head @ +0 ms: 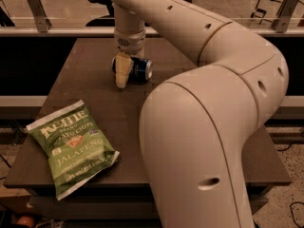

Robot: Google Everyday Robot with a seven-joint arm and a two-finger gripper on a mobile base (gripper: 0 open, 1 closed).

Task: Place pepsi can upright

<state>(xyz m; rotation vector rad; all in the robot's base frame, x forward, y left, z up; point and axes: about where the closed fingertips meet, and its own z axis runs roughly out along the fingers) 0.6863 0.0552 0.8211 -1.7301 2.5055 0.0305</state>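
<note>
The pepsi can is dark blue with a silver end facing right. It lies on its side at the back middle of the dark table. My gripper comes straight down onto it from the arm above. One cream finger crosses the front of the can, its tip down at the table surface. The other finger is hidden behind the can. The gripper is still wide open but closing around the can, which stays low at the table.
A green Kettle jalapeño chips bag lies flat at the front left of the table. My large arm fills the right half of the view and hides the table's right side. A rail and glass wall run behind the table.
</note>
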